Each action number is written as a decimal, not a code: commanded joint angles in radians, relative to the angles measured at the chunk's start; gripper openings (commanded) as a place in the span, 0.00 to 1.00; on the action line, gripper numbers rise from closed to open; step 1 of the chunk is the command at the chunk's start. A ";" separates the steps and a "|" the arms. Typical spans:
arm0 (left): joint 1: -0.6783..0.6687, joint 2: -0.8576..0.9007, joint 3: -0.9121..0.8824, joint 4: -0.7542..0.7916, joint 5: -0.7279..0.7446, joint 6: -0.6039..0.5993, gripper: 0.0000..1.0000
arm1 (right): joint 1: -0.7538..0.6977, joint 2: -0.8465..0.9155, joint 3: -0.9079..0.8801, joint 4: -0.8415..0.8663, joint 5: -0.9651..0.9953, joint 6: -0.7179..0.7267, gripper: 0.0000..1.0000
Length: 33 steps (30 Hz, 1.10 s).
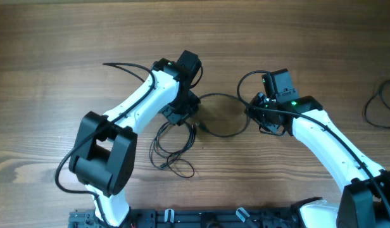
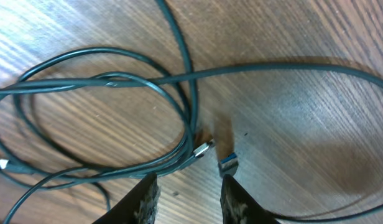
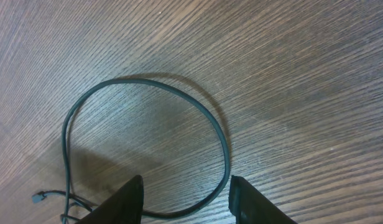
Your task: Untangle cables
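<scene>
1. Judging from the overhead view, the job is partly done at best: the cables (image 2: 190, 76) lie on the wooden table (image 1: 68, 38) between and in front of the two arms, and several strands cross one another.
2. The left gripper (image 2: 188, 196) hangs low over the overlapping coils (image 1: 173, 152). Its fingers stand a little apart with bare wood between them, so it grips nothing that shows.
3. Just ahead of those fingers lie two plug ends, a silver plug (image 2: 204, 148) and a blue plug (image 2: 228, 163), close together but apart. At least two cords pile up here.
4. The right gripper (image 3: 185, 202) has its fingers about half open, straddling the near arc of a wide loop (image 3: 224, 138). The cord runs between them without being pinched.
5. That loop lies flat between the two grippers, and no other strand crosses its open middle. One end of it runs back into the coils by the left arm.
6. A loose black cord (image 1: 367, 111) rests at the table's right edge, well apart from the rest. It looks like one cable already freed, though I cannot be sure.
7. Left to do, in my judgement: pull the wide loop's cord out of the coils, then part the strands that overlap there.
</scene>
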 commanded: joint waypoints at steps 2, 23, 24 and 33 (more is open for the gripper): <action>-0.002 0.072 -0.007 0.023 -0.018 -0.017 0.32 | -0.003 0.003 0.005 0.000 0.025 -0.020 0.47; -0.023 0.131 -0.059 0.110 -0.043 -0.017 0.04 | -0.003 0.003 0.005 -0.007 0.025 -0.020 0.47; -0.021 0.129 -0.057 0.109 -0.043 -0.017 0.04 | -0.003 0.003 0.005 -0.008 0.025 -0.020 0.47; 0.068 -0.039 0.130 -0.021 -0.013 0.250 0.04 | -0.003 0.003 0.005 -0.007 0.024 -0.019 0.48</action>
